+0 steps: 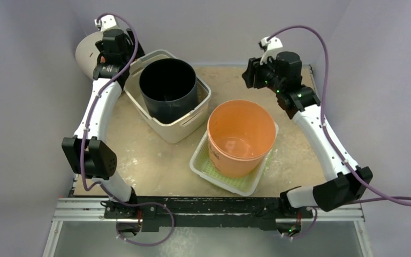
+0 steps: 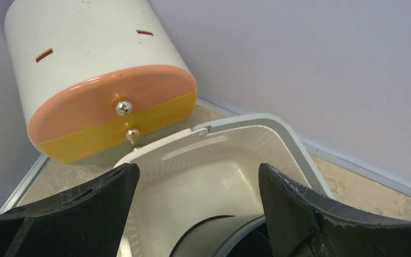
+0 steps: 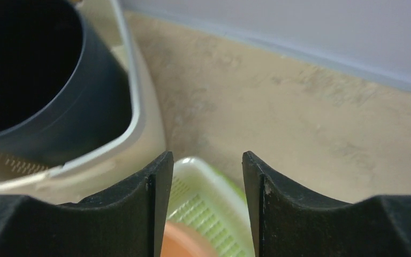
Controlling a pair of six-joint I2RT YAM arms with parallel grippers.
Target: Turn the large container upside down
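The large container (image 1: 181, 130) is a cream-beige rectangular basket standing upright at the back left of the table, with a black cylindrical bucket (image 1: 168, 88) inside it. My left gripper (image 1: 130, 58) hovers open over the basket's far left corner. In the left wrist view its jaws (image 2: 198, 171) stand wide apart above the basket's rim (image 2: 278, 134) and the black bucket (image 2: 219, 235), holding nothing. My right gripper (image 1: 250, 75) is open and empty in the air to the right of the basket. In the right wrist view (image 3: 207, 158) the basket's wall (image 3: 145, 140) lies to the left.
An orange bucket (image 1: 241, 136) stands in a white perforated basket (image 1: 230, 183) with a lime-green lining at the front centre; both show below the right jaws (image 3: 203, 179). A white cylinder with an orange-yellow end (image 2: 85, 64) lies at the back left corner (image 1: 85, 53), touching the basket's corner.
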